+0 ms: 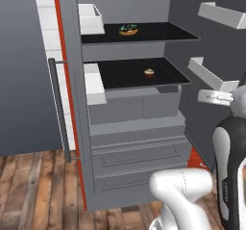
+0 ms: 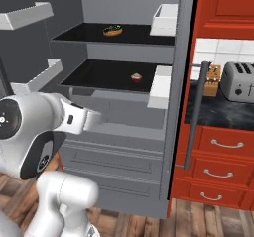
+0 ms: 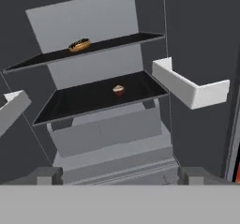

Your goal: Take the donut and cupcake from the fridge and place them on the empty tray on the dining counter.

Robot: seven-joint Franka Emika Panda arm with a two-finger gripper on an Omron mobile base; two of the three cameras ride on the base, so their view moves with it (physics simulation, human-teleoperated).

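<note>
Two black shelves sit inside the open fridge (image 1: pixel 134 128), and each carries one treat. Going left to right in the left base view: a grey wall, then the fridge's left door swung wide with its long bar handle (image 1: pixel 58 109) and white bins (image 1: pixel 90 18), then the shelves, then the right door with its own white bins (image 1: pixel 212 75). The donut (image 1: pixel 128 29) lies on the upper shelf (image 1: pixel 158 32), a little left of the middle and well back from the front edge. The cupcake (image 1: pixel 149 72) stands upright on the lower shelf (image 1: pixel 125 75), right of the donut's line and nearer the front. The two are well apart, one shelf above the other. Below the shelves come grey inner drawers and then the fridge's bottom drawers, over a wooden floor (image 1: pixel 33 185).

From the right base view the donut (image 2: pixel 113 30) and cupcake (image 2: pixel 136 77) show on the same shelves, with the arm (image 2: pixel 44 127) raised at the near left, in front of the fridge and short of the shelves. Right of the fridge stand red cabinets (image 2: pixel 218 151), a dark tabletop (image 2: pixel 213 113), a knife block (image 2: pixel 211 80) and a toaster (image 2: pixel 239 81).

Along the hand view the donut (image 3: pixel 79 45) sits upper left and the cupcake (image 3: pixel 118 90) near the centre, both far ahead. The hand (image 3: pixel 120 176) has its two finger tips (image 3: pixel 44 175) spread wide toward the view's lower corners, with nothing between them; it holds nothing and touches neither treat.
</note>
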